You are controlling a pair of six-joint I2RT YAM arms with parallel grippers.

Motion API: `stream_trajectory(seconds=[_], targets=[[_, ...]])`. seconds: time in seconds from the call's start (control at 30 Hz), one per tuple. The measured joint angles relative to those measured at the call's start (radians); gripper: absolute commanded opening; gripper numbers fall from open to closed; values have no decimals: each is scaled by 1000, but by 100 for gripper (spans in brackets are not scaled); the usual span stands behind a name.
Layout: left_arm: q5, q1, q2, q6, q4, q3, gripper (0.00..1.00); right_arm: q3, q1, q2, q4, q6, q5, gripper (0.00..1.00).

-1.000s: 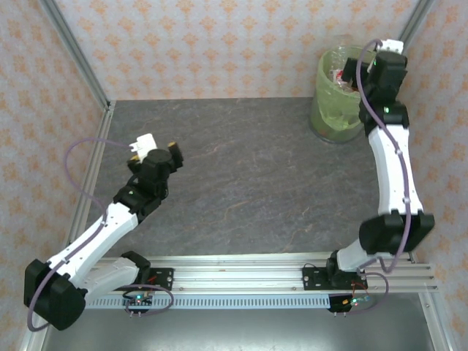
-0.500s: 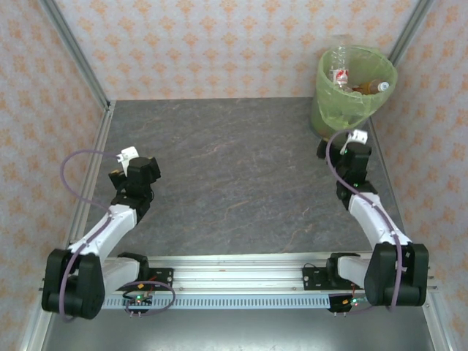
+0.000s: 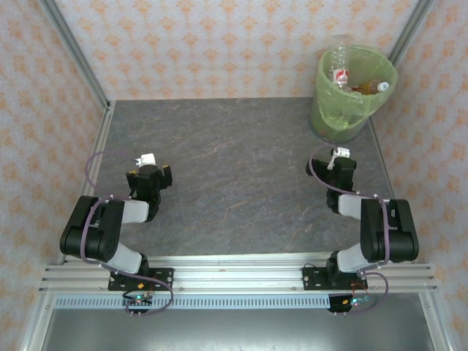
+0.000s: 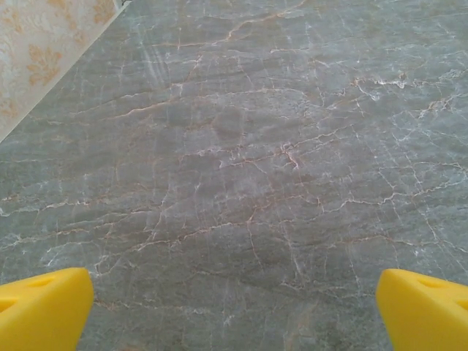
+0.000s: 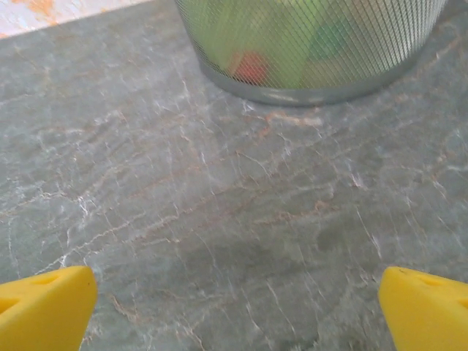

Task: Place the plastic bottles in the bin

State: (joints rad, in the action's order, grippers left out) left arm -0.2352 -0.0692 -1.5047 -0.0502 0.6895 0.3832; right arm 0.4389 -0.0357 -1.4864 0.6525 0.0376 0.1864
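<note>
The bin (image 3: 323, 111), a mesh wastebasket lined with a light-green bag, stands at the table's far right corner. Several plastic bottles lie inside it: a clear one with a red-and-white label (image 3: 338, 64) sticks up at the left, and an orange one with a white cap (image 3: 371, 88) lies at the right. My right gripper (image 3: 333, 164) sits low in front of the bin, open and empty. Its wrist view shows the bin's mesh wall (image 5: 314, 44) just ahead and yellow fingertips (image 5: 45, 307) wide apart. My left gripper (image 3: 150, 175) rests open over bare table, fingertips (image 4: 44, 307) spread.
Both arms are folded back close to their bases at the near edge. Patterned walls with metal frame posts (image 3: 73, 51) enclose the grey marbled table (image 3: 234, 175) at the back and sides. The left wall's foot (image 4: 44, 66) shows in the left wrist view.
The right arm has drawn back from over the bin and folded down in front of it. The left arm has also folded back toward its base. Both grippers stayed open.
</note>
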Motion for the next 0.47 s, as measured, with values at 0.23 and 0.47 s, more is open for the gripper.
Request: stream_trajectory(seconds=[0.23,0.47], targets=[[-1,0,0,0,42,2,100,-46,0,-42,88,1,-16,99],[0,0,0,0,42,3,100,-46,0,-42,115,1,-31,99]])
